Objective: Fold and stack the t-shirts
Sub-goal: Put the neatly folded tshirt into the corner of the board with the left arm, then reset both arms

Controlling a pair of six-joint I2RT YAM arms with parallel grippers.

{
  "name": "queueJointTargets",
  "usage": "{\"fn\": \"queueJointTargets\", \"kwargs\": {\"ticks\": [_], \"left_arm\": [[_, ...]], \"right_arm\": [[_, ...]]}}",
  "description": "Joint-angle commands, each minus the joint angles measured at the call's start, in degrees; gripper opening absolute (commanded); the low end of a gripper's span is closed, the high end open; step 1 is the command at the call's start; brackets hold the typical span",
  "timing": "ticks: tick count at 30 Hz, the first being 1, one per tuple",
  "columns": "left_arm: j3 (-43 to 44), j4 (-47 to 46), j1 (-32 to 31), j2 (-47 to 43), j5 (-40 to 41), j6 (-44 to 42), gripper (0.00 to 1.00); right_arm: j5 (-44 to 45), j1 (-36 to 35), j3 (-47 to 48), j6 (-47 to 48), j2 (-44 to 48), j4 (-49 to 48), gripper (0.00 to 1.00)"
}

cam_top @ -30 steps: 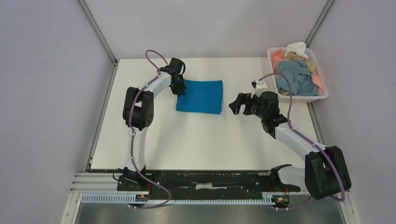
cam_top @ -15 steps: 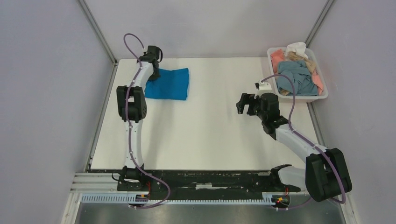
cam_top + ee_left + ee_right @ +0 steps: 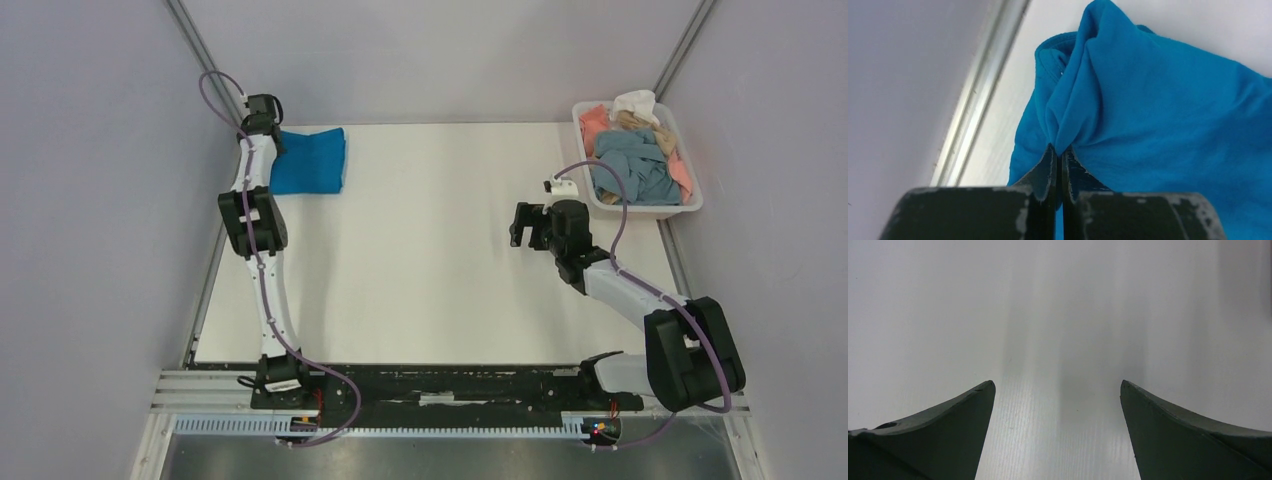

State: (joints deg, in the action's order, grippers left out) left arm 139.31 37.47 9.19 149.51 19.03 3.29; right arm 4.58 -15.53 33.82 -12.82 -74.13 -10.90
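A folded bright blue t-shirt [image 3: 310, 160] lies at the table's far left corner. My left gripper [image 3: 273, 148] is shut on its left edge; in the left wrist view the gripper [image 3: 1060, 149] pinches a bunched ridge of the blue t-shirt [image 3: 1168, 115]. More t-shirts, grey-blue [image 3: 632, 165], salmon pink [image 3: 594, 122], tan and white [image 3: 634, 103], lie piled in the tray at the far right. My right gripper [image 3: 527, 224] hovers open over bare table right of centre; in the right wrist view the gripper [image 3: 1058, 390] has nothing between its fingers.
The white plastic tray [image 3: 650, 209] stands at the table's far right edge. A metal frame post [image 3: 978, 95] runs along the left wall beside the blue shirt. White enclosure walls close in the table on three sides.
My left gripper has dragged the blue t-shirt from the table's middle back to the far left corner. The right gripper has drifted slightly right and stayed open.
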Motion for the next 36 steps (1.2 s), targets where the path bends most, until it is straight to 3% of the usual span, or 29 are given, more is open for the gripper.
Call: {"fn": "queueJointTargets", "kwargs": {"ticks": [1, 4, 6, 8, 10, 12, 16, 20, 23, 28, 31, 34, 36], "left_arm": [[2.2, -11.2, 0.5, 1.7, -2.7, -5.7, 0.02], [4.6, -12.5, 0.5, 3.5, 0.1, -4.4, 0.04], [4.3, -13.9, 0.5, 3.0, 2.6, -3.9, 0.23], [4.3, -14.8, 0.4, 1.9, 4.2, -2.1, 0.56], [4.2, -14.7, 0.3, -0.3, 5.0, 0.1, 0.7], [3.3, -13.5, -0.2, -3.8, 4.6, 2.9, 0.77], [-4.5, -13.2, -2.6, -14.3, -0.5, 6.4, 0.8], [-18.0, -13.6, -7.0, -25.3, -2.3, 11.9, 0.8], [-28.5, -14.5, -11.9, -34.2, -9.9, 14.1, 0.81], [-55.2, -21.1, -20.3, -52.7, -10.8, 19.9, 0.82], [-73.3, -27.6, -25.3, -66.3, -16.2, 22.5, 0.83], [-88.0, -28.8, -29.4, -79.0, -24.4, 25.9, 0.83], [-97.9, -29.2, -31.9, -87.8, -25.5, 28.0, 0.83]], "right_arm": [[-0.5, 0.0, 1.6, 0.1, -1.7, -2.0, 0.98], [-0.4, 0.0, 1.9, 0.1, -2.3, -1.6, 0.98], [0.0, 0.0, 2.0, 0.1, -2.4, -1.3, 0.98], [0.4, 0.0, 2.1, 0.1, -2.2, -1.2, 0.98], [1.2, 0.0, 2.4, -0.3, -2.2, -0.8, 0.98], [1.2, 0.0, 3.2, -1.0, -2.4, 0.4, 0.98], [-0.3, -0.2, 2.5, -1.3, -0.4, 1.0, 0.98], [-0.1, -0.3, -0.9, -1.7, 4.9, 1.5, 0.98], [-1.4, -0.3, -5.5, -1.6, 10.7, 1.8, 0.98], [-2.8, -0.3, -13.6, -3.2, 22.7, 2.1, 0.98], [-1.4, -0.3, -18.4, -6.2, 30.6, 2.7, 0.98], [-0.1, -0.2, -22.9, -8.1, 37.4, 2.8, 0.98], [0.9, -0.2, -24.9, -8.8, 41.0, 2.7, 0.98]]}}
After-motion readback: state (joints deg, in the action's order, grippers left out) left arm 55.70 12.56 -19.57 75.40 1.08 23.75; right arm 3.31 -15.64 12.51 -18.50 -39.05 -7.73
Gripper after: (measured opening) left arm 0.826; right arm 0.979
